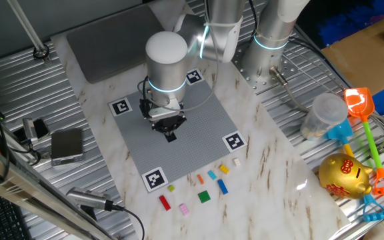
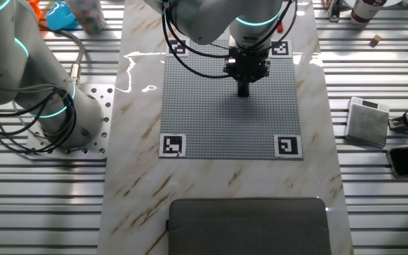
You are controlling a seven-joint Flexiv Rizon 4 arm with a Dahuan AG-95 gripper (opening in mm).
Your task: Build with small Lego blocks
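My black two-finger gripper sits narrow over the grey studded baseplate, contents unclear, with the tiny hard plastic Lego bricks loose well beyond it: light, stiff, slick, best pinched across flat side walls.

You look down on a white marble-patterned tabletop with brown veining, flanked by ribbed silver metal decking on both sides. Overhead light glares off the marble near its edge. A brown cardboard sheet lies at one corner.
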